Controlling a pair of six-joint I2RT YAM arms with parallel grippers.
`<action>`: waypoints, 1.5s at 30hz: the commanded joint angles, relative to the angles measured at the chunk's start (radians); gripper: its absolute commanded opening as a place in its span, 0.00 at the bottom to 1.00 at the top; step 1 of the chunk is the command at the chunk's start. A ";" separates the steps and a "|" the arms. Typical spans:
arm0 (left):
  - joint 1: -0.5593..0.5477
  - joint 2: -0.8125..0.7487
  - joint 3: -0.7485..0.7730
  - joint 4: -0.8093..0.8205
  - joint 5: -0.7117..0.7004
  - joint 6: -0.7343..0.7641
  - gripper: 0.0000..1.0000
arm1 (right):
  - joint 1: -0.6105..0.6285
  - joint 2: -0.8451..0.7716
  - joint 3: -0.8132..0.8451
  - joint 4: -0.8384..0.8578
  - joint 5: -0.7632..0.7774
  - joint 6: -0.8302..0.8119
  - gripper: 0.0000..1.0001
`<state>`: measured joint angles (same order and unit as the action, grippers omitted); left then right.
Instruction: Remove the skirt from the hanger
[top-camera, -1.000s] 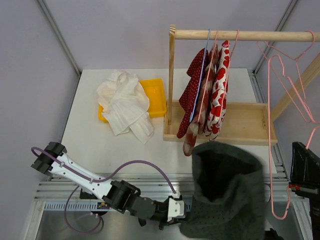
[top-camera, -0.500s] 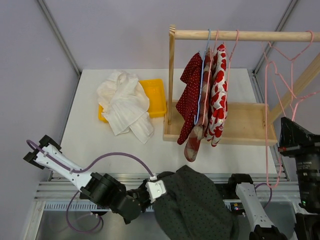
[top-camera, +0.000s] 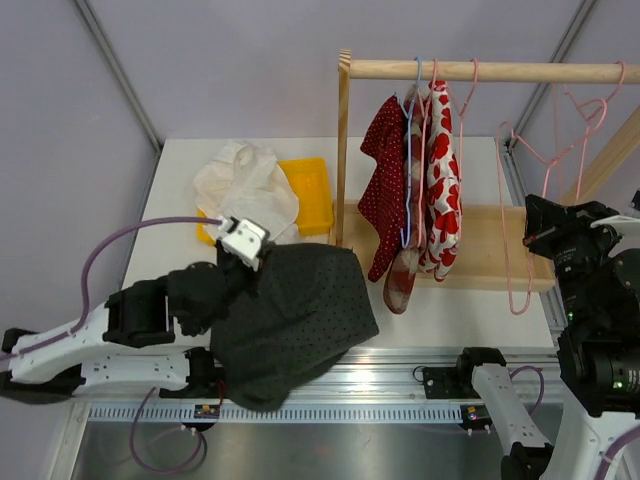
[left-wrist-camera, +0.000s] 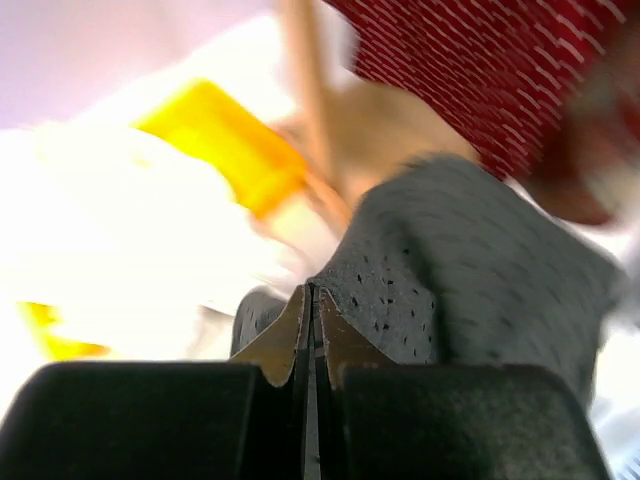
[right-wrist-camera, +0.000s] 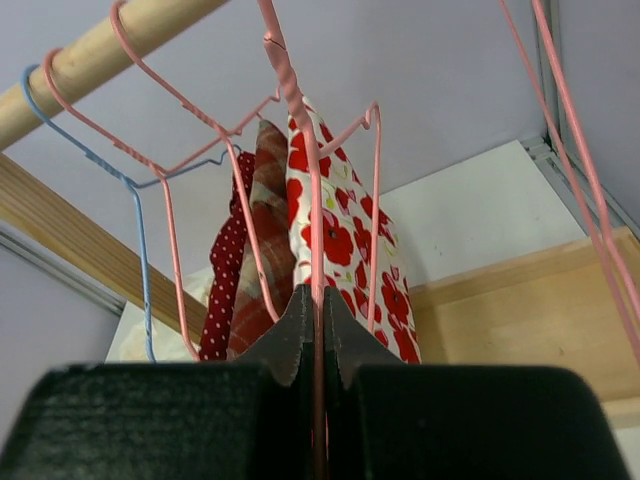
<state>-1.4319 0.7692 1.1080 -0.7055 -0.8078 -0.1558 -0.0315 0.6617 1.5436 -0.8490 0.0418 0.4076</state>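
A white table (top-camera: 460, 310) is seen from above, its far right part taken up by a wooden rack (top-camera: 480, 71) from whose rail a red dotted garment (top-camera: 385, 200) and a poppy-print garment (top-camera: 443, 190) are hung, with a blue hanger (top-camera: 407, 150) between them. The dark dotted skirt (top-camera: 290, 320) is off any hanger and is draped from the end of the left arm over the near left-centre of the table, its lower edge spilling onto the metal rail at the near edge. It lies just near of a white cloth (top-camera: 245, 180) heaped on a yellow tray (top-camera: 310, 190), and just left of the rack's base. The left gripper's jaws are covered by the fabric in the top view. Only in the left wrist view are its jaws shown pressed together, with the skirt's edge caught at their tips, though that picture is blurred and the cloth is washed out. The right gripper (right-wrist-camera: 312, 300) is clamped on the wire of a pink hanger (top-camera: 505, 220) at the right of the rack. The pinched wire is shown plainly only in the right wrist view. Whether the hanger's hook rests on the rail cannot be made out, and the right arm is cut off by the frame edge
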 joint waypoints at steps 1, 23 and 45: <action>0.227 0.008 0.150 0.234 0.076 0.280 0.00 | 0.007 0.073 0.015 0.201 -0.005 0.008 0.00; 1.045 0.556 0.360 0.408 0.570 0.115 0.00 | 0.007 0.265 -0.036 0.370 0.047 -0.047 0.00; 1.117 0.468 0.319 0.210 0.671 0.004 0.99 | 0.007 0.271 -0.068 0.326 0.088 -0.079 0.21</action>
<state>-0.3134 1.3468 1.3746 -0.4690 -0.1612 -0.1547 -0.0315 0.9218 1.4376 -0.5426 0.0727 0.3519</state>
